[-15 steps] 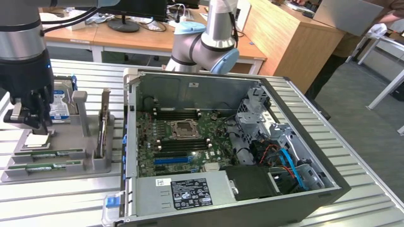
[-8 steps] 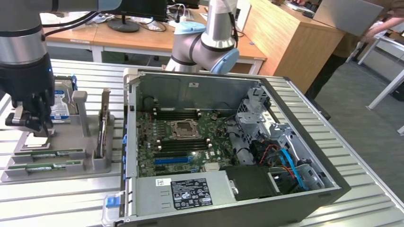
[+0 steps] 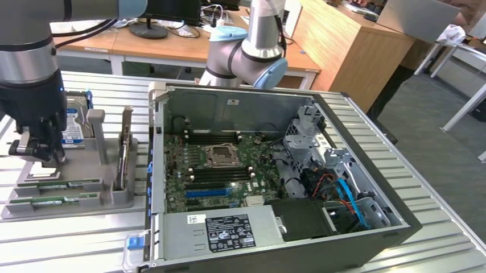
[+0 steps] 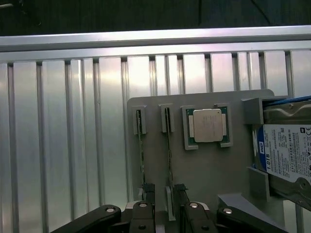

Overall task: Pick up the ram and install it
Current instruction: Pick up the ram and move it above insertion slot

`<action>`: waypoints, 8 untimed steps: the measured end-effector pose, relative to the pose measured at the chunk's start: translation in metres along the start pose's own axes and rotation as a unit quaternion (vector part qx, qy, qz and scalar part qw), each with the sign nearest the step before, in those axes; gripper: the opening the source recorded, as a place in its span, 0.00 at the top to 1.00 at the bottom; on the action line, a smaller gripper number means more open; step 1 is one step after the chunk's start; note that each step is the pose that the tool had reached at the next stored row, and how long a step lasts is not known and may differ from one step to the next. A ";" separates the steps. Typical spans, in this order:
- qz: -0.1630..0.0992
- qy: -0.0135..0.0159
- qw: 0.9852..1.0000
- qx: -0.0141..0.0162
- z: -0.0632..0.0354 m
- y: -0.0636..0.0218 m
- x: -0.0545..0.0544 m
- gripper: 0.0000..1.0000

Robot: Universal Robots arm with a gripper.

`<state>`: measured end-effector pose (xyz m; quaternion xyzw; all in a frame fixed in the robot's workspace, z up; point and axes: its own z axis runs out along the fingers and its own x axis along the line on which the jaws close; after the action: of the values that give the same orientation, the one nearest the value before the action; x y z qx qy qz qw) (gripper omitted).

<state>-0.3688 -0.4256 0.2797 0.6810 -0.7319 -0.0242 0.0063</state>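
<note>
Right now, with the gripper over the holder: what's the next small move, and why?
Probably lower straight down. The gripper is open and hangs above the holder. Its fingers seem lined up either side of the ram nearer the CPU. That ram stands on edge in its slot, not yet gripped. Descending should bring the fingers alongside it.

Claw (image 3: 38, 154) above tray (image 3: 79, 165) on table (image 3: 68, 242). Ram (image 4: 169, 145) in slot right under claw, 2nd stick (image 4: 141, 145) just beside; CPU (image 4: 208, 125), then HDD (image 4: 286, 150) beyond. PC case (image 3: 266, 170) on exterior view's right of claw.
</note>
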 end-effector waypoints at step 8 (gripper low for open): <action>0.000 0.000 1.000 0.000 0.0079 -0.0003 0.000 0.70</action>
<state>-0.3688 -0.4257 0.2718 0.6810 -0.7319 -0.0242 0.0063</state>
